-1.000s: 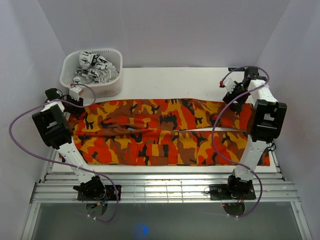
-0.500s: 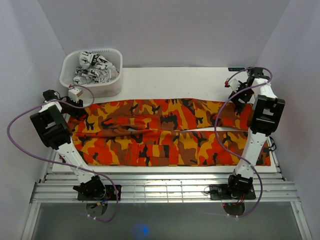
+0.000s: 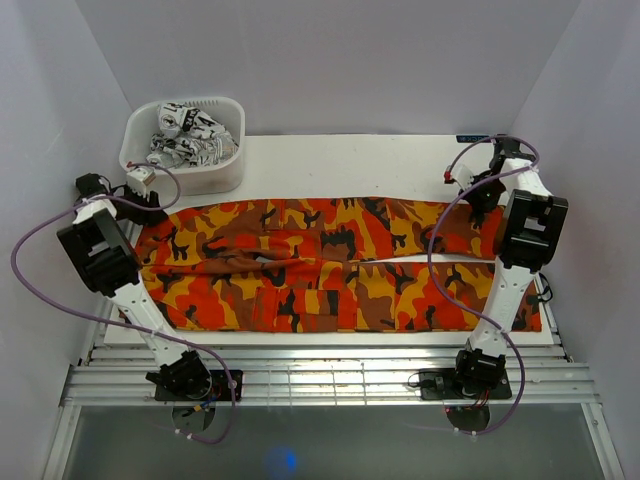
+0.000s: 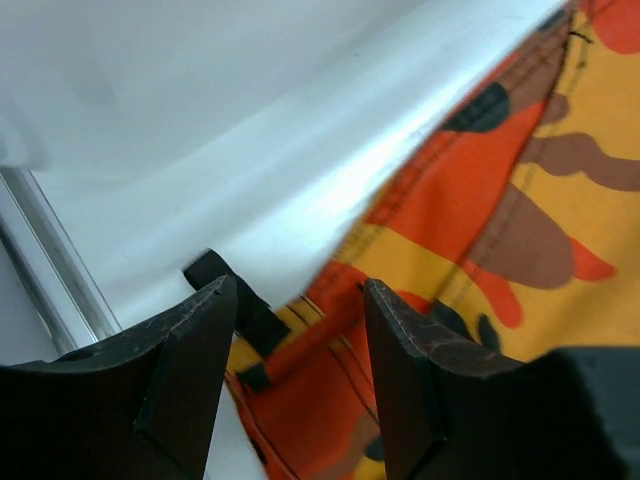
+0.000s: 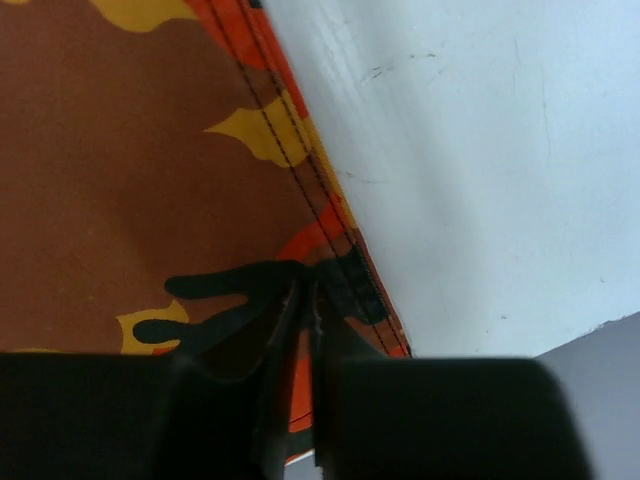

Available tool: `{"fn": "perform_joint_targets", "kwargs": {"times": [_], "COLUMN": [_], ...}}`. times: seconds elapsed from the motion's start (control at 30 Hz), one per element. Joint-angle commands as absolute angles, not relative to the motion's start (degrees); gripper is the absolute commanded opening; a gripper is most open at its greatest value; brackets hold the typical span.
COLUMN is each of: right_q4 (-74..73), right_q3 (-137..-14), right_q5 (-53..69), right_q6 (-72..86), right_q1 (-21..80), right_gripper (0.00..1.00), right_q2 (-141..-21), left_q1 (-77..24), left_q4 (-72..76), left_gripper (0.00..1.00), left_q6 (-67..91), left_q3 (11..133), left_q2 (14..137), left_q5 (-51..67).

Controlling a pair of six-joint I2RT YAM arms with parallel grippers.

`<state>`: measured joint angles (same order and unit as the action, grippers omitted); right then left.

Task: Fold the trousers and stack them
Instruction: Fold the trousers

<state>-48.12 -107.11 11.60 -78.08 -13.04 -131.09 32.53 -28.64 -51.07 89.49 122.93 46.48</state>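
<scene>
Orange, yellow and brown camouflage trousers (image 3: 320, 265) lie spread flat across the white table, waist to the left and leg ends to the right. My left gripper (image 3: 150, 206) is at the far left corner of the waist. In the left wrist view it (image 4: 298, 300) stands open, its fingers astride the waistband edge (image 4: 330, 320) and a black belt loop (image 4: 245, 305). My right gripper (image 3: 478, 196) is at the far right leg end. Seen from the right wrist, it (image 5: 308, 290) is shut on the stitched hem of the trousers (image 5: 130, 150).
A white basket (image 3: 228, 172) holding black-and-white patterned cloth (image 3: 185, 135) stands at the back left, just behind my left gripper. Bare white table (image 3: 350, 160) runs behind the trousers. Grey walls close in on both sides.
My right gripper has gone from wide open to shut on the hem at the far right leg end. My left gripper has stayed at the waist corner and opened wider.
</scene>
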Motion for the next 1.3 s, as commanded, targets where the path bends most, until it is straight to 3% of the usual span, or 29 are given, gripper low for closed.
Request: {"fn": "perform_joint_targets", "kwargs": {"times": [0.0,0.13,0.17,0.37,0.5,1.2,1.27], "right_q4": [-51.94,-51.15,-51.33,-52.03,-52.03,-51.51,-50.81], "right_q3": [-105.20,-105.73,-105.99,-106.00,-106.78,-108.28,-108.37], "right_q5": [9.05,9.93,10.28,12.39,14.15,18.20,15.56], "right_q6": [-81.48,-80.60,-80.42,-79.63,-78.84,-77.53,-76.73], "right_q1": [-12.92,-12.83,-12.92,-13.18,-13.71,-15.82,-14.16], "right_gripper": [0.08,0.08,0.08,0.08,0.08,0.08,0.19], "right_q2": [-135.62,-133.16,-132.72,-127.10,-124.19,-117.41,-119.08], "left_q1": [32.61,32.43,32.43,32.52,33.66,34.45,34.28], "left_q4": [-29.79,-32.51,-33.04,-39.20,-39.90,-36.39,-36.39], "left_gripper": [0.64,0.54,0.45,0.23,0.02,0.00,0.00], "left_q6": [-52.90,-53.88,-53.70,-54.84,-53.79,-58.97,-59.50], "left_q3": [93.60,94.48,94.66,95.62,96.15,88.77,87.98], "left_q2": [126.46,128.32,128.23,124.99,122.17,110.39,111.00], "left_q5": [47.03,46.67,47.02,50.45,52.99,54.67,54.76]}}
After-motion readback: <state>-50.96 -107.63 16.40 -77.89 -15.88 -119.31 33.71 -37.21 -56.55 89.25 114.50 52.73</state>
